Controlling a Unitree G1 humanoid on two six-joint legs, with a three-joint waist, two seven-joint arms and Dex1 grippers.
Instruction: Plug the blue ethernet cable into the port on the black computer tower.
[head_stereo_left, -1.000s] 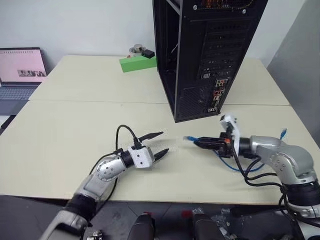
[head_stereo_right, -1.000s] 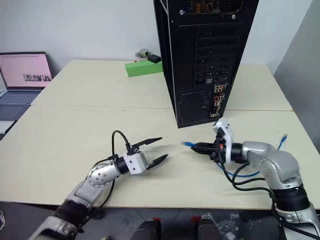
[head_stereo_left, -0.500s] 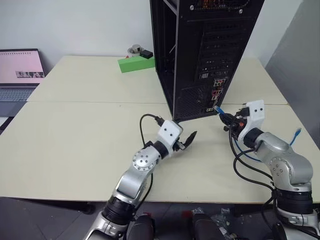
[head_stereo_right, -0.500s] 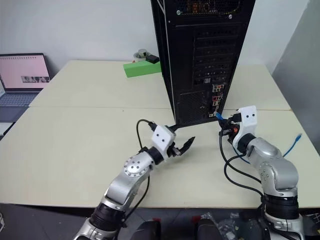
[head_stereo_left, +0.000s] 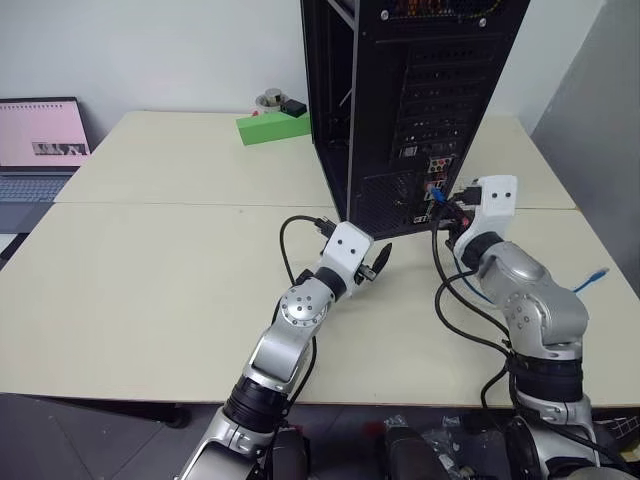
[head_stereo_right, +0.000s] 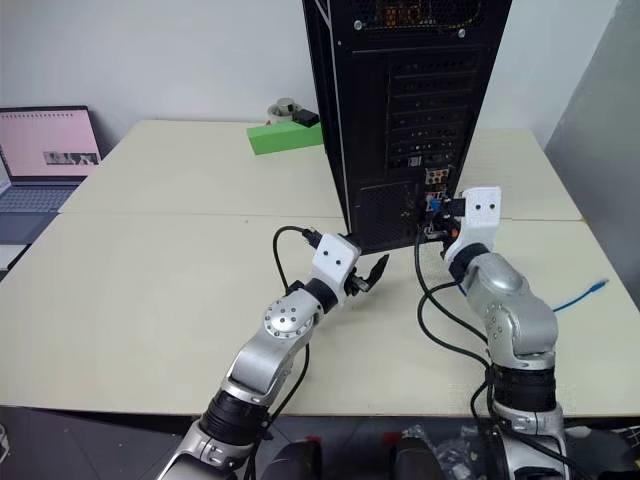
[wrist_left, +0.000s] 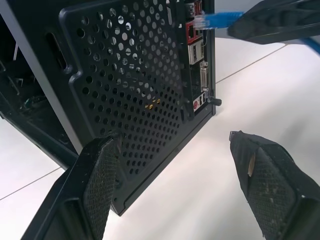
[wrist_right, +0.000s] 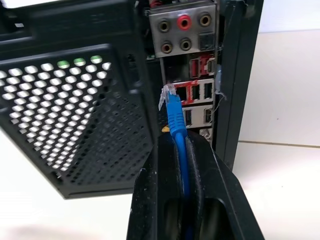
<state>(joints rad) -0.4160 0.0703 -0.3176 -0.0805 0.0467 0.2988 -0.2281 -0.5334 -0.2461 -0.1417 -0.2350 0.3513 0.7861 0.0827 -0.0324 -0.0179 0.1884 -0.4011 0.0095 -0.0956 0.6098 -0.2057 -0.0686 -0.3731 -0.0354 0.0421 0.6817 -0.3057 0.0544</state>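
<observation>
The black computer tower (head_stereo_left: 410, 110) stands upright at the middle of the table with its rear panel facing me. My right gripper (wrist_right: 177, 137) is shut on the blue ethernet cable (wrist_right: 175, 117), just behind its clear plug. The plug tip hovers a short way off the rear connectors, beside a small dark square port (wrist_right: 182, 93) below the round audio jacks. The cable's other end (head_stereo_left: 597, 275) lies on the table to the right. My left gripper (wrist_left: 175, 145) is open and empty, pointing at the tower's perforated lower rear panel (wrist_left: 135, 80).
A laptop (head_stereo_left: 40, 140) sits at the far left edge of the table. Behind the tower's left side lie a green box (head_stereo_left: 272, 127) and a tape roll (head_stereo_left: 270, 99). Black cords (head_stereo_left: 470, 320) loop around my right arm.
Both arms swung from facing each other to facing the tower. The right gripper carried the plug up to the rear connectors. The left gripper came in close to the lower rear panel.
</observation>
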